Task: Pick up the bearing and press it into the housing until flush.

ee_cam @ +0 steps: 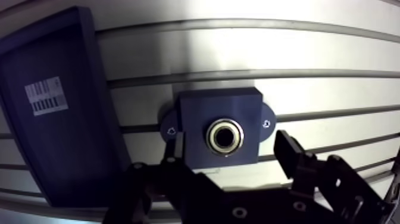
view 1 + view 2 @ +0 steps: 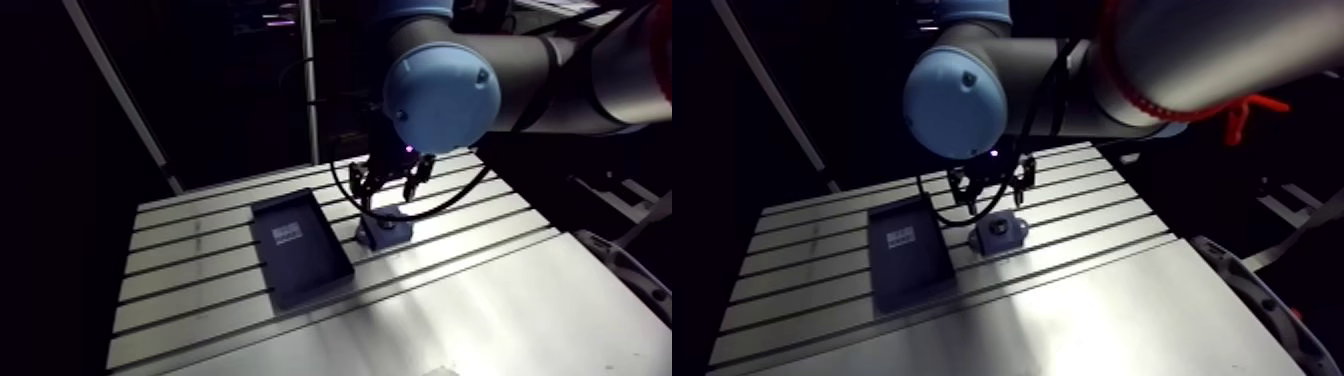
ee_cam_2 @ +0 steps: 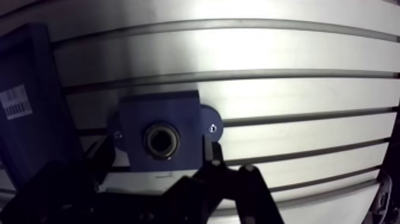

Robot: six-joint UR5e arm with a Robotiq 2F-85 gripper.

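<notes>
At the end effector [image 1: 231, 142]: released, fingers [image 1: 291, 156] spread wide, nothing gripped. Poised over the housing [image 1: 196, 110], one finger to each side of it in the wrist view, no contact visible. Between the fingertips and just ahead of them, the bearing [image 1: 211, 136]: a bright metal ring sitting in the housing's bore, not in the end effector's hold. Seated, by the look of it; flush with the face or slightly proud, impossible to tell from above. Housing dark blue, flat on the table [image 1: 268, 53], a small ear at each side, lying across one of the slots. Just beside it but apart, a dark shallow tray [image 1: 59, 155] with a white label [image 1: 46, 96].

Likely hazards from here, by judgement:

- A press made with the fingers this far apart: contact on the housing face or on nothing, not on the ring.
- A push off centre: bearing cocked in the bore and jammed short of flush.
- No clamp in sight: housing free to slide along the table under any sideways load.
- Drift toward the tray on the way down: a finger catching its wall.
</notes>
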